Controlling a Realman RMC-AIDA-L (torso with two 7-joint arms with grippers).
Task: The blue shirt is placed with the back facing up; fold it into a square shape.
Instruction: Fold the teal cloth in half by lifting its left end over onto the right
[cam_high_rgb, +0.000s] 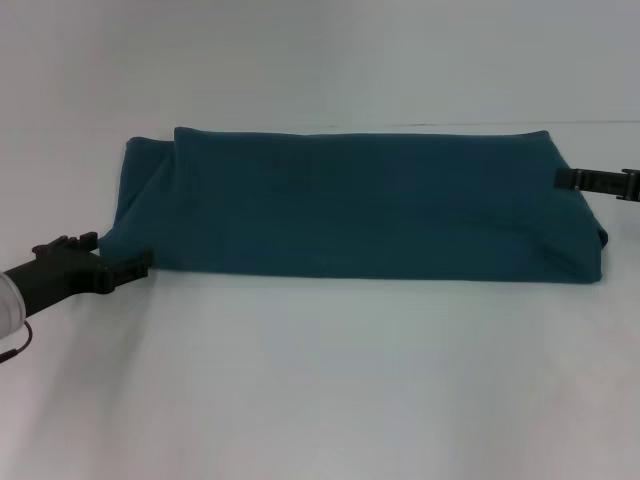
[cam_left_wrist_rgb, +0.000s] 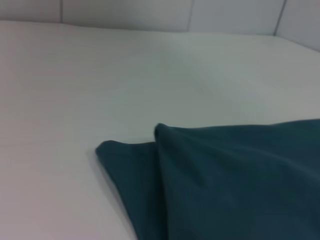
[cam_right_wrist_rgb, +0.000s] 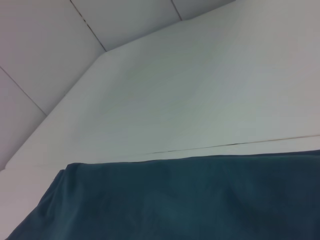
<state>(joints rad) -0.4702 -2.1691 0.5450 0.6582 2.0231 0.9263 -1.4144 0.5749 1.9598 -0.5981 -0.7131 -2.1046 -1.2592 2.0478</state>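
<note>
Looking down from the head camera, I report what I have on screen:

Blue shirt: the blue shirt (cam_high_rgb: 360, 205) lies across the middle of the white counter (cam_high_rgb: 320, 380) as a long, wide band, already folded over on itself — the far edge runs nearly straight from side to side, and the near edge is a soft rounded fold.

Shirt, left end: a second layer peeks out from under the top layer here; in the left wrist view that under-layer (cam_left_wrist_rgb: 127, 170) shows as a small rounded flap sticking out beside the corner of the upper fold (cam_left_wrist_rgb: 235, 185).

Shirt, right end: the cloth tapers to a rumpled corner at the near side. In the right wrist view I see only the upper surface of the shirt (cam_right_wrist_rgb: 190, 200) and its far edge against the counter.

Left gripper: the left gripper (cam_high_rgb: 138, 265) sits low at the shirt's near-left corner, its tip touching or just beside the cloth edge. Jaws — they are spread wide open, with no fabric held between them.

Right gripper: the right gripper (cam_high_rgb: 567, 178) reaches in from the right edge of the head view, its tip over the shirt's right edge in the image; whether it is touching the cloth or clear of it I cannot tell. Jaws — I cannot tell their state; the tip is too small and dark against the cloth.

Counter: plain white, with a thin dark seam line (cam_right_wrist_rgb: 235, 146) running just behind the shirt's far edge.
</note>
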